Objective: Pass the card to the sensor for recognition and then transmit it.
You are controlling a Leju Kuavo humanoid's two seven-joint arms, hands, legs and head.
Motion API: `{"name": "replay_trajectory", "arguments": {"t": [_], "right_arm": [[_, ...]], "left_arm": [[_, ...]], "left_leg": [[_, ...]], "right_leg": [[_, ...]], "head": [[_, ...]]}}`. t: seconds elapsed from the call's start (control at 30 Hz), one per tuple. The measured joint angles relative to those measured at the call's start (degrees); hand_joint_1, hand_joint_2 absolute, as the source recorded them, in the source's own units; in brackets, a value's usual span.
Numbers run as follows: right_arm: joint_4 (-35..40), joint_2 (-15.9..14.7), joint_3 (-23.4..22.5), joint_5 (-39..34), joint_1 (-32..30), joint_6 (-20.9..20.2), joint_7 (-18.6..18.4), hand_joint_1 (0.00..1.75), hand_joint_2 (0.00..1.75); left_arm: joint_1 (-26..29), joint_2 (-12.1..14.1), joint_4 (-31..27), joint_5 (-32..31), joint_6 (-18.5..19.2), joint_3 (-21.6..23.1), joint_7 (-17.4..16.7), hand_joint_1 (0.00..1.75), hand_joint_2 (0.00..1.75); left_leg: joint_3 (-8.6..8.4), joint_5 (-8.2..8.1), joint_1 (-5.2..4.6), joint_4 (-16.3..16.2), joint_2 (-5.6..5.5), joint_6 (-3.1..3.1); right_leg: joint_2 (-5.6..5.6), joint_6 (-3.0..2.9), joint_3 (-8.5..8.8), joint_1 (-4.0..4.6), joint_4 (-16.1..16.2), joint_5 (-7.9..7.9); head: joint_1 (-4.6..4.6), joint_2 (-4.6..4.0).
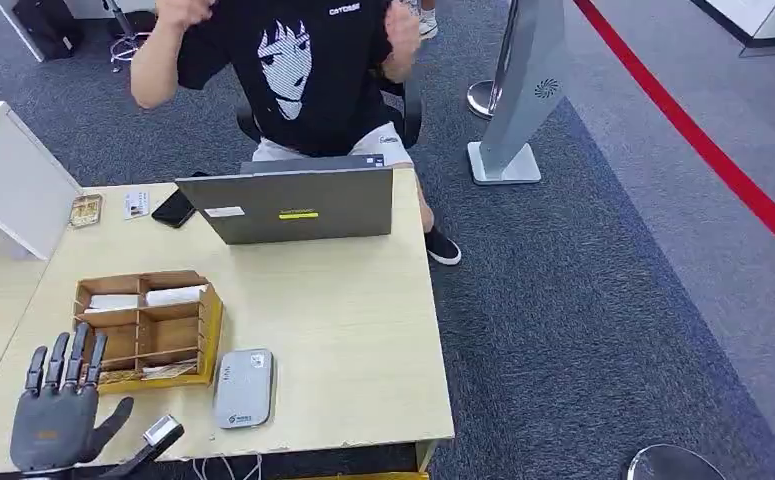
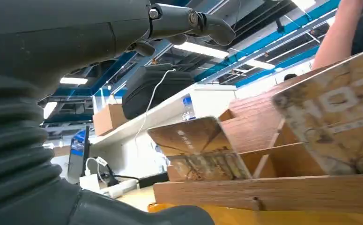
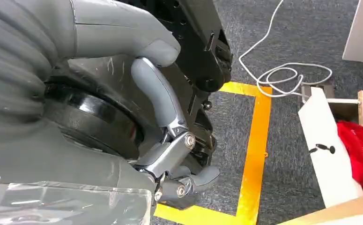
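My left hand [image 1: 58,415] hovered at the near left corner of the bench [image 1: 363,330], fingers spread and upright, holding nothing. The wooden card organiser [image 1: 148,330] stood just beyond it, at about one o'clock from my palm, and the cards I needed lay in its nearest compartments. In my left wrist view one card [image 2: 198,147] leaned up out of the front slot, tilted back and facing the palm, with a second, larger printed card [image 2: 331,126] close beside it. The tilted card's long axis seemed to run roughly across my reach rather than along it, though I could not be sure from so low an angle. So the reach I judged necessary was short: forward and slightly right, with the fingers coming down over the card's upper edge.

The grey sensor [image 1: 243,388] lay flat on the bench just to the right of the organiser, at about three o'clock from my left hand and near the bench's front edge.

My right hand [image 3: 170,154] hung low beside my body over the carpet and the yellow floor tape [image 3: 254,140], fingers curled in on nothing I could see. It was well apart from the cards, so the left was plainly nearer.

A person [image 1: 303,70] sat behind the laptop [image 1: 298,205] at twelve o'clock.
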State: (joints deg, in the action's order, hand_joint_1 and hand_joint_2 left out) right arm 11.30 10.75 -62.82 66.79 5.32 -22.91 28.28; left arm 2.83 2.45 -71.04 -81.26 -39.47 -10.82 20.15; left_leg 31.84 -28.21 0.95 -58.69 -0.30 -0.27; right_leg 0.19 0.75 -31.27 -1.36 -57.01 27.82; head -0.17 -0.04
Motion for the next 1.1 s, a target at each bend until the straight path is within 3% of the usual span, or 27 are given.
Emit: {"name": "replay_trajectory", "arguments": {"t": [0.93, 0.97, 1.0, 1.03, 1.1], "right_arm": [[0.0, 0.0, 0.1, 0.4, 0.0, 0.0, 0.0, 0.0, 1.75], [0.0, 0.0, 0.1, 0.4, 0.0, 0.0, 0.0, 0.0, 1.75], [0.0, 0.0, 0.1, 0.4, 0.0, 0.0, 0.0, 0.0, 1.75], [0.0, 0.0, 0.1, 0.4, 0.0, 0.0, 0.0, 0.0, 1.75], [0.0, 0.0, 0.1, 0.4, 0.0, 0.0, 0.0, 0.0, 1.75]], "left_arm": [[0.0, 1.5, -0.1, 3.1, 0.1, 1.1, -1.9, 0.03, 1.75], [0.0, 1.5, -0.1, 3.1, 0.1, 1.1, -1.9, 0.09, 1.75], [0.0, 1.4, -0.1, 3.1, 0.1, 1.0, -1.8, 0.42, 1.75], [0.0, 1.4, -0.1, 3.1, 0.1, 1.0, -1.8, 1.45, 1.75], [0.0, 1.4, -0.1, 3.1, 0.2, 1.0, -1.7, 1.61, 1.75]], "left_leg": [[0.02, 0.0, 0.0, 0.0, 0.0, 0.0], [0.02, 0.0, 0.0, 0.0, 0.0, 0.0], [0.02, 0.0, 0.0, 0.0, 0.0, 0.0], [0.02, 0.0, 0.0, 0.0, 0.0, 0.0], [0.02, 0.0, 0.0, 0.0, 0.0, 0.0]], "right_leg": [[0.0, 0.0, 0.0, 0.0, 0.0, 0.0], [0.0, 0.0, 0.0, 0.0, 0.0, 0.0], [0.0, 0.0, 0.0, 0.0, 0.0, 0.0], [0.0, 0.0, 0.0, 0.0, 0.0, 0.0], [0.0, 0.0, 0.0, 0.0, 0.0, 0.0]], "head": [[0.02, 0.0], [0.02, -0.02], [0.0, 0.0], [0.02, -0.02], [0.02, 0.0]]}}
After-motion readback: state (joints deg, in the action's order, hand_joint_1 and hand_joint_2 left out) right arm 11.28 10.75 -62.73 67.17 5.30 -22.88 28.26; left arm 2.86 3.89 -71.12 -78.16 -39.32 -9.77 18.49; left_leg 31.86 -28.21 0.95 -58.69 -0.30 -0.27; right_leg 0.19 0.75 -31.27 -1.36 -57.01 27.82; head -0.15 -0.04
